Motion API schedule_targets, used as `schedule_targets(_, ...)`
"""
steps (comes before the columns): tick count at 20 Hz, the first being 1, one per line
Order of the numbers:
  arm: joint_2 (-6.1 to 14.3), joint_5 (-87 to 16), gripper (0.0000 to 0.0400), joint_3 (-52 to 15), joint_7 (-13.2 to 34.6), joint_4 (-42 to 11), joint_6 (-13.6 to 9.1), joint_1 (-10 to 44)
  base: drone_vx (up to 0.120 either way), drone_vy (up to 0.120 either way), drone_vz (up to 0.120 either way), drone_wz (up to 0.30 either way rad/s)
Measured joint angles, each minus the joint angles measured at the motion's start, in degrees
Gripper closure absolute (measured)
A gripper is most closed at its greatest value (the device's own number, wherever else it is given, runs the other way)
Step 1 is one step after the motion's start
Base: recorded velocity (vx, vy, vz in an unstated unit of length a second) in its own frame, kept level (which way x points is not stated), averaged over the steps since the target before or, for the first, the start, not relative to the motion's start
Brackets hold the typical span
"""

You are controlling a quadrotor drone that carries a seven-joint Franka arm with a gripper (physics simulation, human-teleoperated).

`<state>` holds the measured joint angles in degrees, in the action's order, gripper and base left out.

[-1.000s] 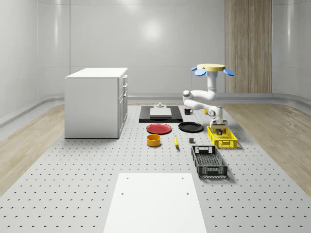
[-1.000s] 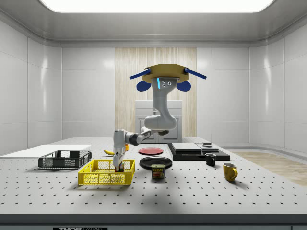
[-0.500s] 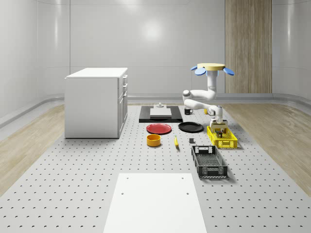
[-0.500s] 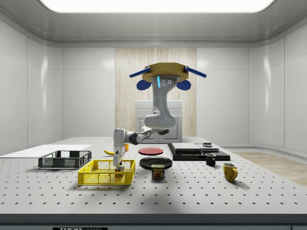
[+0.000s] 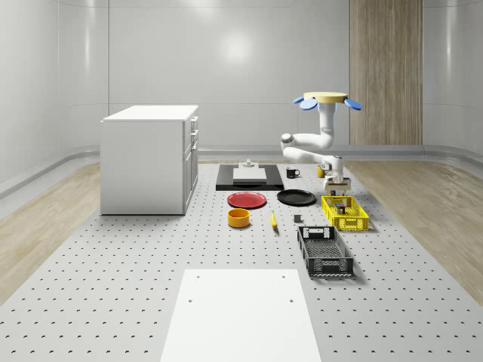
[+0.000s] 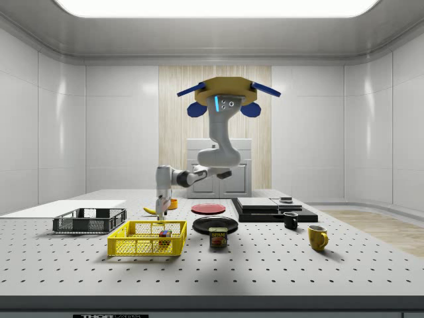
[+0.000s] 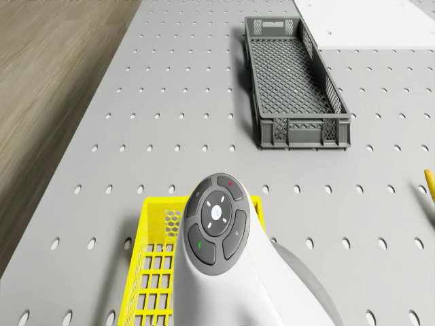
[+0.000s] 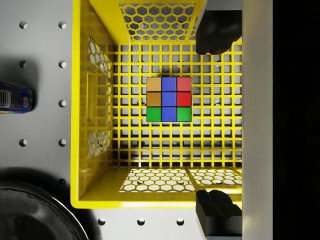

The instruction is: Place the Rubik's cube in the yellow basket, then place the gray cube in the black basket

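— What sits nearest on the bench [image 5: 113,286]?

— In the whole-scene view, the black basket [image 5: 324,250], with the yellow basket [image 5: 345,213] just beyond it. The Rubik's cube [image 8: 169,99] lies flat on the yellow basket's mesh floor.

— And the hand [image 8: 216,120]?

— It hangs above the yellow basket, fingers [image 8: 215,32] spread wide and holding nothing, well clear of the cube.

— The drone [image 6: 222,99]?

— It hovers high beyond the yellow basket, the arm reaching down towards the basket.

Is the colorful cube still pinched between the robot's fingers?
No: the Rubik's cube lies on the yellow basket floor, with the fingers spread apart.
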<state>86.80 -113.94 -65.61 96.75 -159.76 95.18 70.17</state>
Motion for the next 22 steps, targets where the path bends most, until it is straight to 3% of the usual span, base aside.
schedule_targets(15,-0.6,-0.1,0.0,-0.1,-0.2,-0.1,-0.7,-0.3,0.005,-0.12,0.0,0.0)
schedule_targets(22,-0.9,-0.2,0.0,-0.1,-0.3,-0.1,-0.9,-0.5,0.12,-0.12,0.0,0.0)
